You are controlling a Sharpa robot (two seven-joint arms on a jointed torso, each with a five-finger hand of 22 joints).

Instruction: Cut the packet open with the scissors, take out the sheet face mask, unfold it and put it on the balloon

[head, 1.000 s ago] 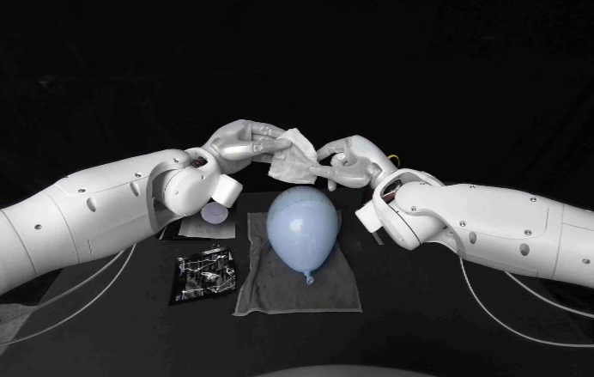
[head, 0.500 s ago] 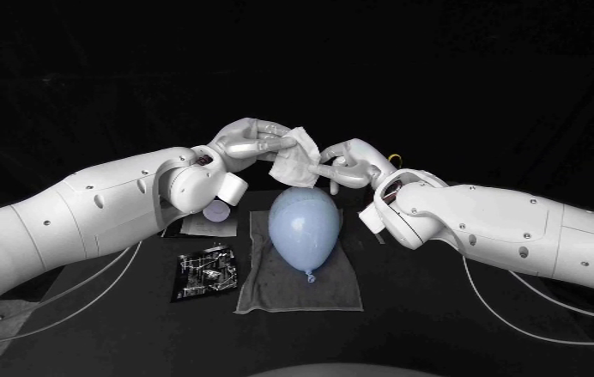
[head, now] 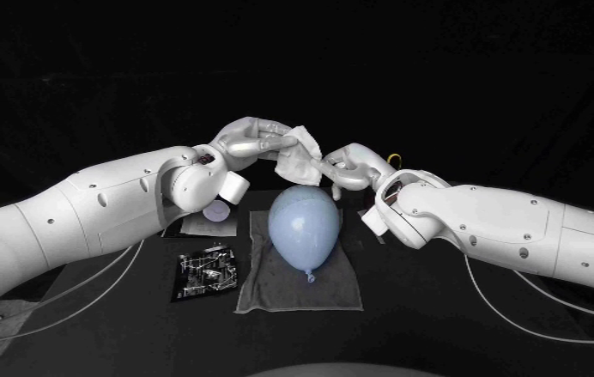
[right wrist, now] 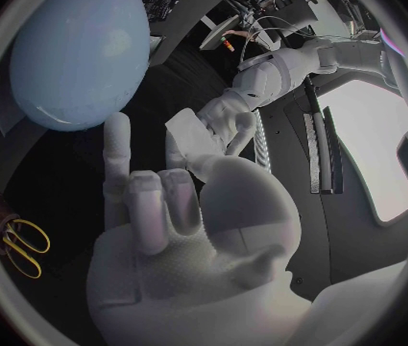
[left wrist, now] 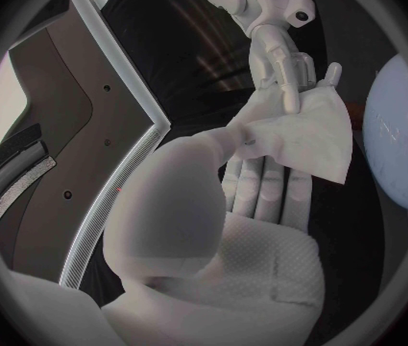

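My left hand [head: 254, 143] clamps the folded mask [head: 297, 155]; my right hand [head: 347, 167] has sunk a little, grip unclear; unfolding remains.

You'll see your right hand [head: 349, 167] has sunk a little over the last second and stayed about as far from the left hand [head: 251, 143] as it was. It now sits closer to the top of the balloon [head: 303, 222]. The sheet face mask [head: 299, 159] between the hands has kept about the same spread through that move. A second ago it spread wide, with a loose lower flap hanging out toward your left arm; now it is still spread about as wide.
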